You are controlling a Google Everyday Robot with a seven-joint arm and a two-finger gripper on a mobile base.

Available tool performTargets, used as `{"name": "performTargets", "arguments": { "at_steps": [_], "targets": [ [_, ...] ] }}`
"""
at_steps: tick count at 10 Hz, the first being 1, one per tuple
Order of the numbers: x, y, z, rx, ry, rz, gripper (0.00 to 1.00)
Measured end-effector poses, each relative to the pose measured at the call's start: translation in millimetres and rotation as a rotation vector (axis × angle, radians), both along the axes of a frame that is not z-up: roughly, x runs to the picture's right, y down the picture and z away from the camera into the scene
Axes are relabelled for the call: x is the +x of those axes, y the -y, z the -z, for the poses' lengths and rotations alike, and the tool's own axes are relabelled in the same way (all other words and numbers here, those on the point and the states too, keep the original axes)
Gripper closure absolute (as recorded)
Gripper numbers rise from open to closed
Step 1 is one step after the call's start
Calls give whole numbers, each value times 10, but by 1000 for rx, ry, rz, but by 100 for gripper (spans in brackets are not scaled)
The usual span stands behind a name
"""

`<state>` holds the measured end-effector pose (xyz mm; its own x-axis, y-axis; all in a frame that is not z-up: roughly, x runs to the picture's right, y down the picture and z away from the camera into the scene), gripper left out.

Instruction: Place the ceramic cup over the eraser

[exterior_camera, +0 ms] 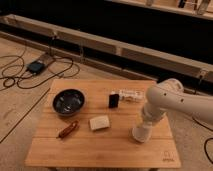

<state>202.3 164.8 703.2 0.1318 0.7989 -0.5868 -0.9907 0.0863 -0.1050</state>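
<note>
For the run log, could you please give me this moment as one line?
gripper: low over table, shut on ceramic cup | ceramic cup: standing apart from eraser | eraser: upright, uncovered | phase: grasp

There is just one camera. It sits up high in front of the wooden table (100, 147) and looks down at it on a slant, toward the dark ledges (125, 50) behind the table. It is far enough back that the table fills only the lower middle of the view, with some floor (20, 117) beside the table. The gripper (142, 126) is over the table's right side, closed on the ceramic cup (140, 136).
</note>
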Motion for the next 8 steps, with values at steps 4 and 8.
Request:
{"name": "performTargets", "arguments": {
  "at_steps": [4,8],
  "targets": [
    [-110,738,237,59,23,93,100],
    [-282,1389,227,113,64,162,100]
  ]
}}
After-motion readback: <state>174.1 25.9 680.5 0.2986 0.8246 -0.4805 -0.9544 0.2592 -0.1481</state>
